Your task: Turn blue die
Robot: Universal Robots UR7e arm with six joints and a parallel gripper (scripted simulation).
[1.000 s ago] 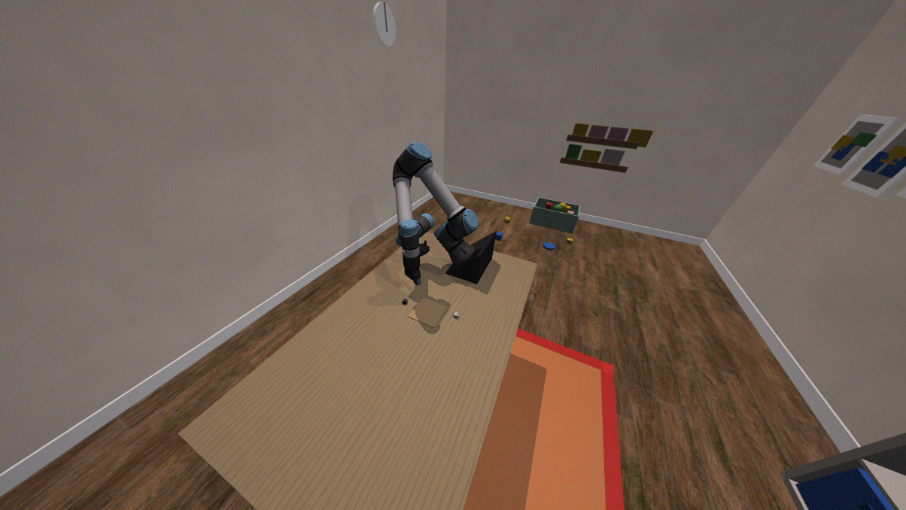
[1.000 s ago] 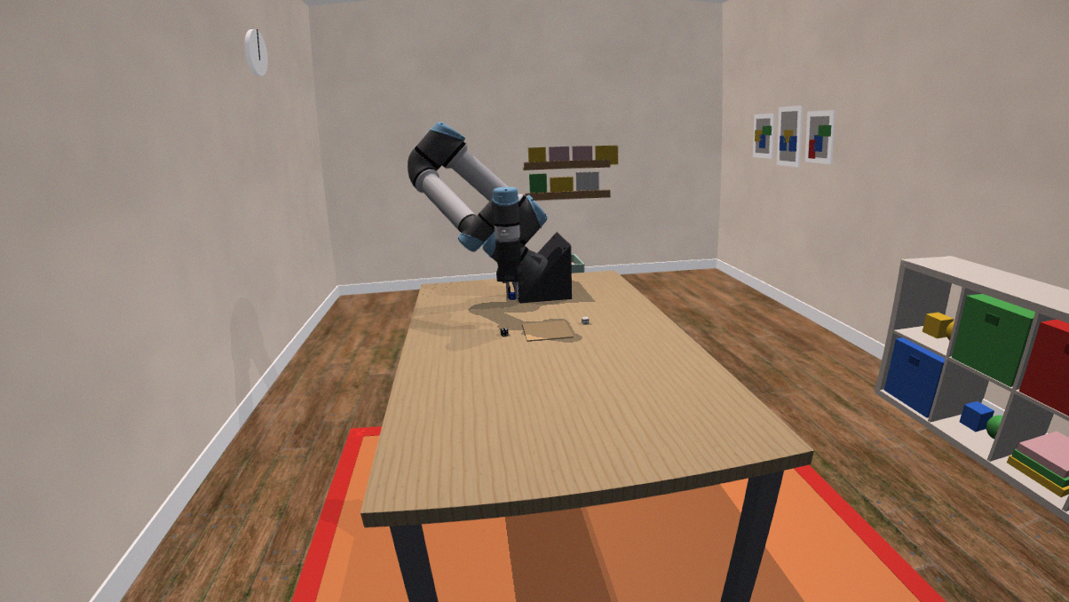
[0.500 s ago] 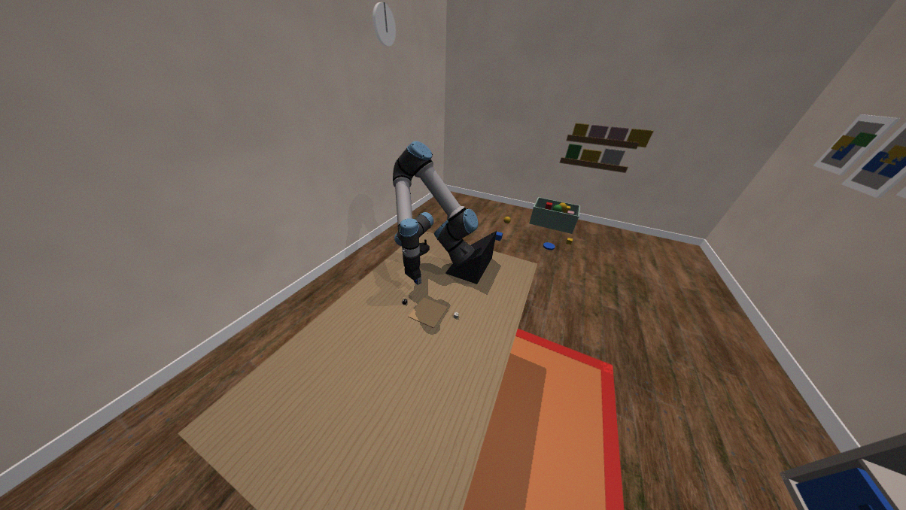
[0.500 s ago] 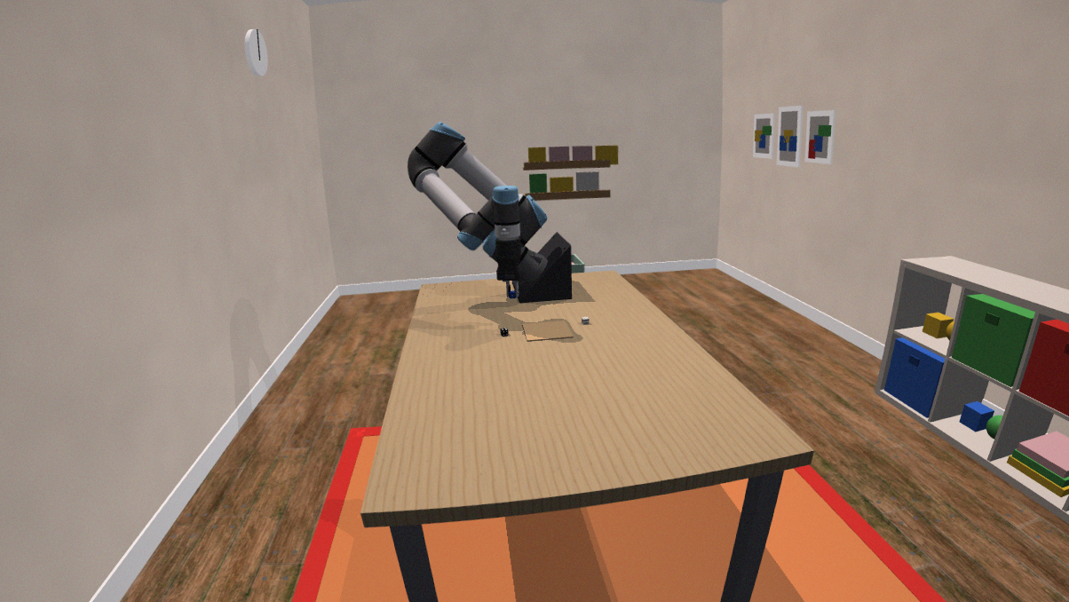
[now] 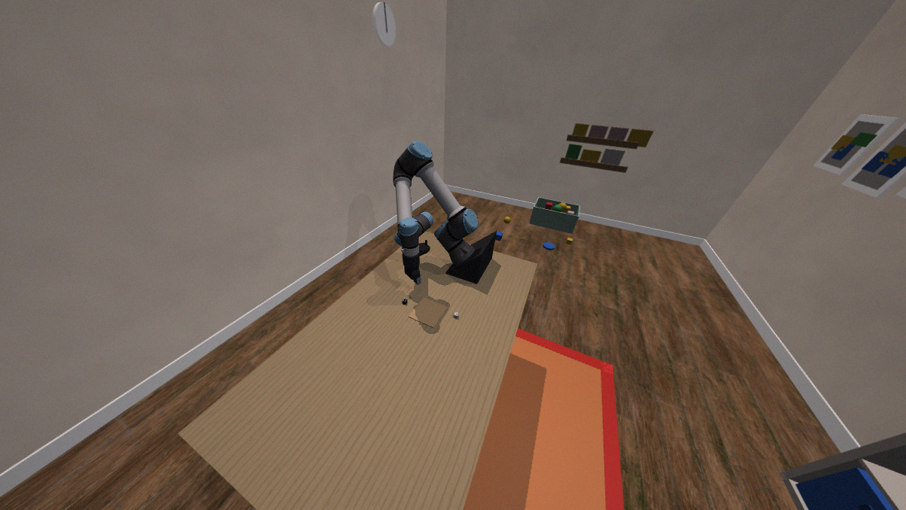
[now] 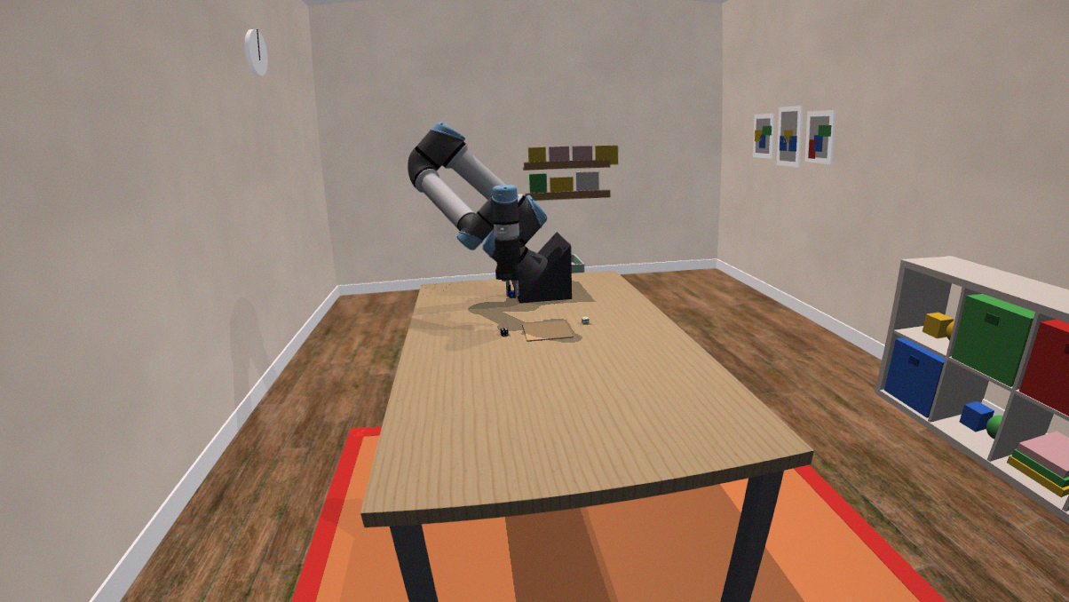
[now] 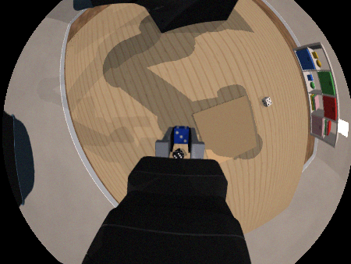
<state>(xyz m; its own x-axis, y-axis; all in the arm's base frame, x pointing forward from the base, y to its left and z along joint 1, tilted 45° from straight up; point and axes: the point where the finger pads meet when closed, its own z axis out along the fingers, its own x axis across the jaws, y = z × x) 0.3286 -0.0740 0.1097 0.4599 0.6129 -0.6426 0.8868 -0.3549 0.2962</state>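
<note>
The gripper [image 5: 417, 280] [image 6: 512, 292] [image 7: 181, 134], near the centre of the wrist view, is partly closed, its two fingers gripping the blue die [image 6: 512, 293] [image 7: 181, 135]. In the exterior view the die is held above the table [image 5: 354, 380] [image 6: 568, 403] [image 7: 129, 105], left of the black mount [image 5: 472, 265] [image 6: 550, 276] [image 7: 191, 16]. The mat [image 5: 430, 312] [image 6: 548, 329] [image 7: 226, 126] lies right of centre in the wrist view, between the black die [image 5: 405, 302] [image 6: 503, 331] [image 7: 179, 154] and the white die [image 5: 455, 315] [image 6: 584, 320] [image 7: 267, 101], which is at its right.

The two-finger parallel gripper [image 5: 417, 280] [image 6: 511, 292] [image 7: 181, 134] is slightly higher above the desk [image 5: 342, 393] [image 6: 583, 418] [image 7: 273, 183] than a second ago, near the far short edge in the exterior view. The blue die [image 6: 512, 294] [image 7: 181, 135], clasped between its fingers, rises with it; most of that small lift shows in the first half-second.
</note>
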